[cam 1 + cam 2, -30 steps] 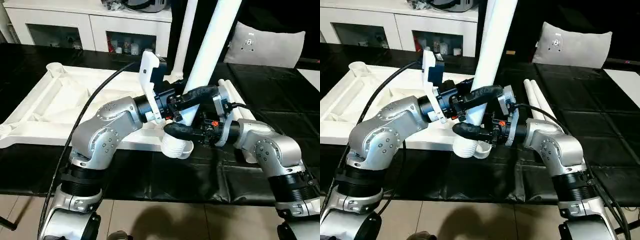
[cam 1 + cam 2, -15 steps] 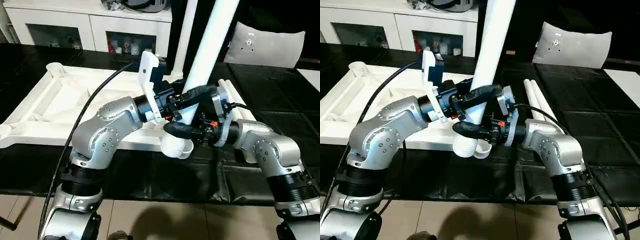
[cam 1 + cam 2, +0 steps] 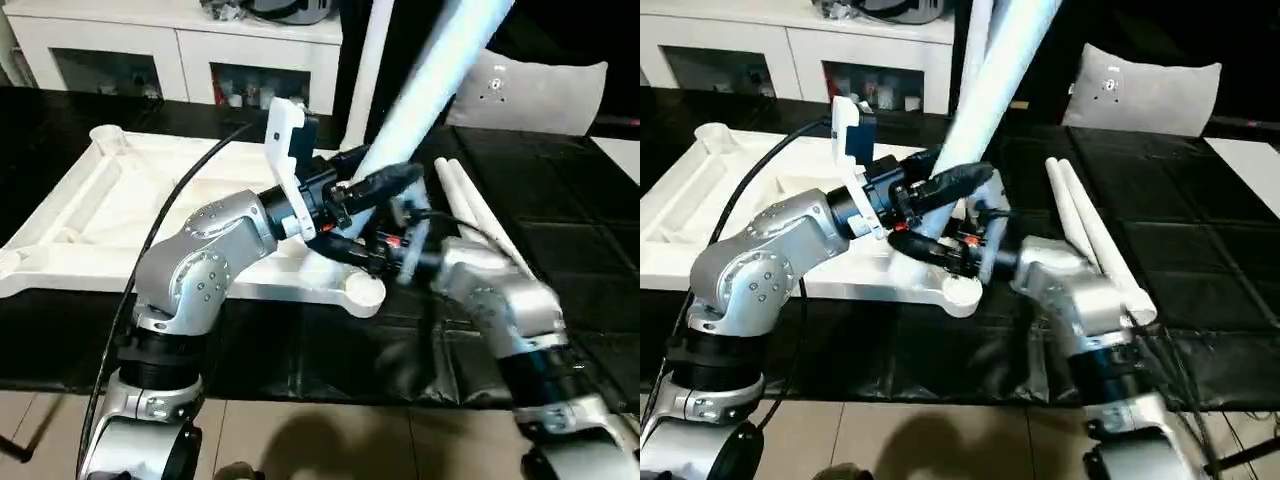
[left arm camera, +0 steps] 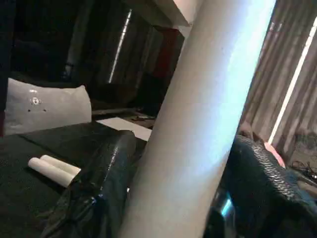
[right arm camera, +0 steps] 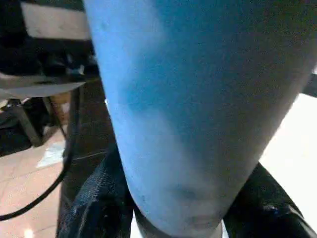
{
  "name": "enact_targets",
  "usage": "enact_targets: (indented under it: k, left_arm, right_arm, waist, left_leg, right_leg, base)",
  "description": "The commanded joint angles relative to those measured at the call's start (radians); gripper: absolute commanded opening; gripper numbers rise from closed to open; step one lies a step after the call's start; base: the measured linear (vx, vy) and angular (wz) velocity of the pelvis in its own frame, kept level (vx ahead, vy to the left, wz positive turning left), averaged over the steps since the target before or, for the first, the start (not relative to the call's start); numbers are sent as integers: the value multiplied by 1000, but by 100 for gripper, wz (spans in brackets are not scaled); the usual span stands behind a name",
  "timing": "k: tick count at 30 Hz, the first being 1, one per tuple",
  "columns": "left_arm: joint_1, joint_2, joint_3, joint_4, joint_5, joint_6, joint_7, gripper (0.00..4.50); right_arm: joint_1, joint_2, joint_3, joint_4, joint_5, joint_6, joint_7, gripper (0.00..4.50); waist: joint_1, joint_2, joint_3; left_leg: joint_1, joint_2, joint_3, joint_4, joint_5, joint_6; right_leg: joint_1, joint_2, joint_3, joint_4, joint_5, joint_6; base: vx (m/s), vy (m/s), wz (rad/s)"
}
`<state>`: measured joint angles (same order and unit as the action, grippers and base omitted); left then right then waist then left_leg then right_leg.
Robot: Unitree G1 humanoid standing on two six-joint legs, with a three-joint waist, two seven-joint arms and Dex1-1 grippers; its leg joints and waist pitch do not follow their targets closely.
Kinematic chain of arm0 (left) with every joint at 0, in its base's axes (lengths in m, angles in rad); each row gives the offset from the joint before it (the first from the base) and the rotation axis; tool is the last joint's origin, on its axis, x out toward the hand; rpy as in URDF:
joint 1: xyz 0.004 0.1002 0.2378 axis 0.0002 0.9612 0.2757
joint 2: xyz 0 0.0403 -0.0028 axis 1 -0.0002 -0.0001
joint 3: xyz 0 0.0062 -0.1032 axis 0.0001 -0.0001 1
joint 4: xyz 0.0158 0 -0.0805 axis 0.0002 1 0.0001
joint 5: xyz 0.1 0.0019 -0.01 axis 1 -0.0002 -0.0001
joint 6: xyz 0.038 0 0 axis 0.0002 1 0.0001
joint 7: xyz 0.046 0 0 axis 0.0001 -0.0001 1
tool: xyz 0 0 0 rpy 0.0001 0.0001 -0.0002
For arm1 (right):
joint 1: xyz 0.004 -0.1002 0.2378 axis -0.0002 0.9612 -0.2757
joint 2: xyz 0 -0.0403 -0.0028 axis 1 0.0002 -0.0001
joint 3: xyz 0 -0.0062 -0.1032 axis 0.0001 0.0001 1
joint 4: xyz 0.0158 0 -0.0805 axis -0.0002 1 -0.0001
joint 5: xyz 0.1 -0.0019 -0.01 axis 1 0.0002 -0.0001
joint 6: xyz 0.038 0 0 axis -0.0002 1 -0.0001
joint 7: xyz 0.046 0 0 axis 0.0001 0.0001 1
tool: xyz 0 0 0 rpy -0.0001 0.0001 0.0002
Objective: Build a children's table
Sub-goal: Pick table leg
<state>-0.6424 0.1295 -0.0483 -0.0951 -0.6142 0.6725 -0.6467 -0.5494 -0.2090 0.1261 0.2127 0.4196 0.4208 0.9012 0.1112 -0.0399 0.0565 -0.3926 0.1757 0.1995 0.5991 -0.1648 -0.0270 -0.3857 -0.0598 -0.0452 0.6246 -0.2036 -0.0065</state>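
Lying upside down on my left is the white plastic rectangular tabletop with its ribbed underside (image 3: 150, 200). My left gripper (image 3: 375, 188) is opening loosely around, and my right gripper (image 3: 350, 250) is clamping, the long tapered white plastic leg (image 3: 440, 70), which is leaning rightward above the rounded near corner socket (image 3: 362, 291). Tilted so, it risks jamming or missing the socket. Two spare white legs (image 3: 480, 215) are lying farther right.

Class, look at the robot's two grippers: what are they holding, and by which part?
The right gripper clamps one white table leg near its lower end, and the left gripper's fingers are opening loosely around it.
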Motion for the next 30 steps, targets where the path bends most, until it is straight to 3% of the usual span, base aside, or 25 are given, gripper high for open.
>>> enact_targets:
  k: [1,11,15,16,18,20,21,25,27,30]
  left_arm:
    - [-22,-50,-92,-104,-57,16,-71,339]
    - [-28,-126,61,-80,-205,33,-4,347]
    - [-25,-104,81,-66,-181,26,0,383]
    - [-22,-41,51,-30,-67,1,2,383]
    - [-22,-12,34,-14,-20,-9,4,383]
    - [-19,118,-66,55,128,-65,-14,383]
    - [-19,150,-93,78,161,-86,-27,383]
    - [-21,214,-158,156,237,-160,-95,383]
    - [-20,253,-223,233,298,-252,-189,367]
    - [-22,296,-306,351,374,-354,-333,349]
  right_arm:
    - [-24,-5,-37,71,-34,29,-99,188]
    - [-9,-4,-58,74,-31,8,-111,188]
    - [-9,-9,-83,94,-40,-25,-142,188]
    - [-12,-19,-109,115,-56,-46,-193,188]
    - [-14,-21,-121,121,-62,-53,-213,188]
    - [-16,-31,-164,133,-91,-111,-281,188]
    - [-14,-39,-172,130,-97,-116,-293,188]
    - [-1,-68,-187,111,-71,-80,-259,188]
    - [12,-75,-200,99,-56,-66,-258,188]
    - [33,-79,-203,88,-52,-68,-258,188]
  waist:
    - [-3,5,-66]
    - [2,-2,-65]
    - [-4,-7,-63]
    - [-6,-6,-63]
    - [-11,-5,-61]
    - [-10,-1,-63]
    - [-14,-2,-64]
    - [-11,3,-69]
    - [-9,12,-72]
    - [-8,13,-73]
  left_leg:
    - [33,59,-31,-72,-190,-45]
    - [31,57,-27,-68,-183,-42]
    - [28,56,-29,-70,-191,-33]
    - [30,56,-29,-71,-193,-35]
    - [33,56,-30,-73,-207,-44]
    - [37,57,-34,-76,-209,-57]
    - [38,56,-32,-76,-211,-65]
    - [39,56,-30,-74,-180,-67]
    - [36,54,-28,-70,-143,-48]
    - [36,53,-28,-70,-141,-40]
  right_leg:
    - [33,-84,45,-74,-157,-174]
    - [35,-85,45,-75,-158,-199]
    - [37,-84,46,-79,-185,-164]
    - [36,-85,46,-82,-205,-152]
    - [32,-81,47,-85,-245,-127]
    - [27,-80,47,-85,-263,-97]
    - [25,-78,47,-81,-254,-93]
    - [30,-79,47,-72,-162,-123]
    - [34,-79,46,-64,-56,-166]
    - [35,-81,46,-65,-50,-171]
  base:
    - [0,0,0]
    - [0,0,0]
    - [0,0,0]
    - [0,0,0]
    - [0,0,0]
    - [0,0,0]
    - [0,0,0]
    - [0,0,0]
    - [0,0,0]
    - [0,0,0]
